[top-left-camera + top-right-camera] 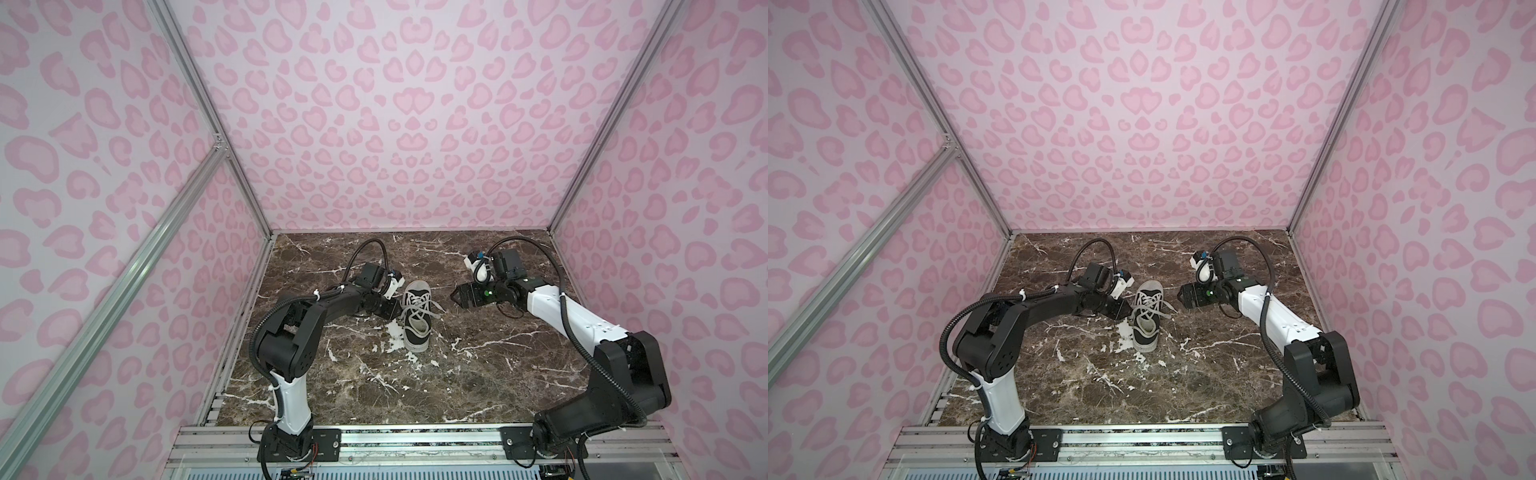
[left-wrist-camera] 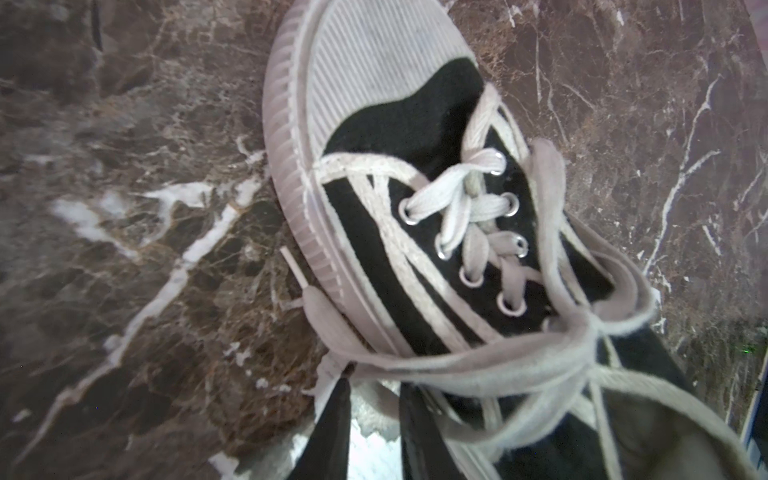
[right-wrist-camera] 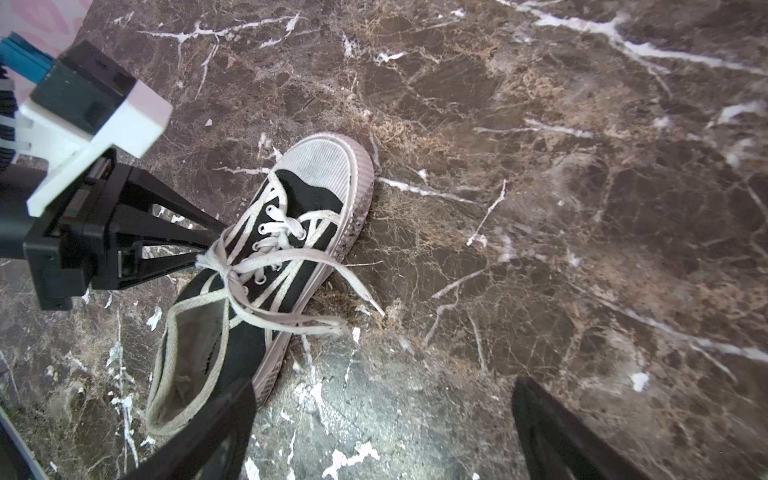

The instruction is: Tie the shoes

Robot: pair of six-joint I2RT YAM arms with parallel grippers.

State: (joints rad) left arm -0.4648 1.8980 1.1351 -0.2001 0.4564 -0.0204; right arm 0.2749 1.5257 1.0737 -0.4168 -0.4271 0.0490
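So, one shoe stands upright on its sole near the middle of the brown marble worktop, slightly left of centre. Toe cap points to the back wall, heel toward the arm bases. Black canvas, white ribbed toe and sole.

Left claw is low at the shoe's left side, level with the upper eyelets. In the right wrist view its two black fingers converge to a point, and the left claw meets the laces right where the strands bunch and cross above the tongue. Jaws narrow, nearly together, not yet pinched on a lace strand. In the left wrist view the left claw sits at the frame edge with a lace band running across its tips. View is blurred, so the exact contact is hard to read there.

Right claw hangs above the worktop to the right of the shoe, apart from it, tips aimed toward it. In its own wrist view the right claw has its jaws spread wide, nothing between them, only marble.

Laces are threaded through the eyelets. Loose ends trail off both sides: one tip lies on the worktop beside the sole, another reaches out on the opposite side.
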